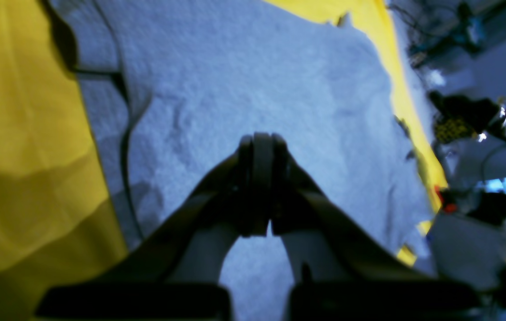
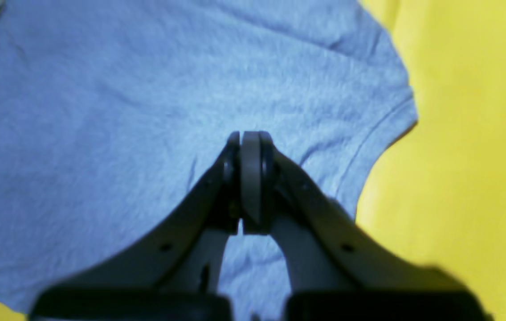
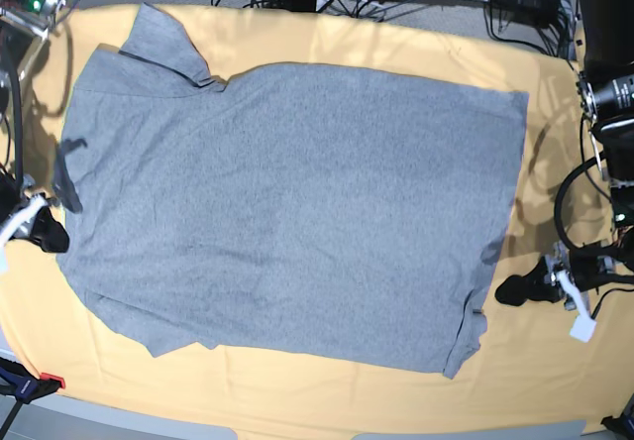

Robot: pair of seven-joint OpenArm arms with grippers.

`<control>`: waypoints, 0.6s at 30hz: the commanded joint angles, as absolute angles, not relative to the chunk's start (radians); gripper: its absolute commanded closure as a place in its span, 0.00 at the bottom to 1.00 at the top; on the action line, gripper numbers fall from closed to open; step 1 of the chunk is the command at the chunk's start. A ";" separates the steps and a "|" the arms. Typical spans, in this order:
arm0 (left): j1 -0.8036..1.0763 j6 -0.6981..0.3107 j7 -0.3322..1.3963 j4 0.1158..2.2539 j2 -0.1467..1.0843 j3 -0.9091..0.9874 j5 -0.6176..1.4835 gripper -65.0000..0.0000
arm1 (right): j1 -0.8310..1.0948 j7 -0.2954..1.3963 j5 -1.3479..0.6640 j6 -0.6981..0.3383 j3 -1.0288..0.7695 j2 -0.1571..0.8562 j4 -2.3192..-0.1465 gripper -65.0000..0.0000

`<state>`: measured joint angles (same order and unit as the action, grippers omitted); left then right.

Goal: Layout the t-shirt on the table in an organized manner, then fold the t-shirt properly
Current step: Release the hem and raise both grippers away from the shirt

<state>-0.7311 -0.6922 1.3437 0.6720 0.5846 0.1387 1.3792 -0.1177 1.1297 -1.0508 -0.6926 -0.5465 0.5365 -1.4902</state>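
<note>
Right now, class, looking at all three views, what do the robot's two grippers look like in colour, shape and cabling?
The left gripper has two dark, almost black curved fingers tapering to a narrow tip with flat pads. The right gripper has the same forked shape, with a grey pad between darker edges. In the base view both look black with white parts near the wrist, and black cables loop beside the left arm.
</note>
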 commanded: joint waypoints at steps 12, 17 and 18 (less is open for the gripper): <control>-0.653 -0.698 1.396 0.697 0.643 0.144 1.484 1.00 | 0.198 1.246 -1.348 -0.698 -0.747 0.559 -1.585 1.00; -0.577 -0.698 1.396 0.781 0.646 0.144 1.484 1.00 | 0.281 1.280 -1.385 -0.698 -0.800 0.532 -1.596 1.00; -0.555 -0.698 1.396 0.817 0.648 0.144 1.484 1.00 | 0.299 1.281 -1.383 -0.698 -0.808 0.522 -1.603 1.00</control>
<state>-0.5255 -0.6933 1.4059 0.8040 0.6266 0.1387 1.4570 0.3023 1.2919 -1.3624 -0.6930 -0.7971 0.4984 -1.5856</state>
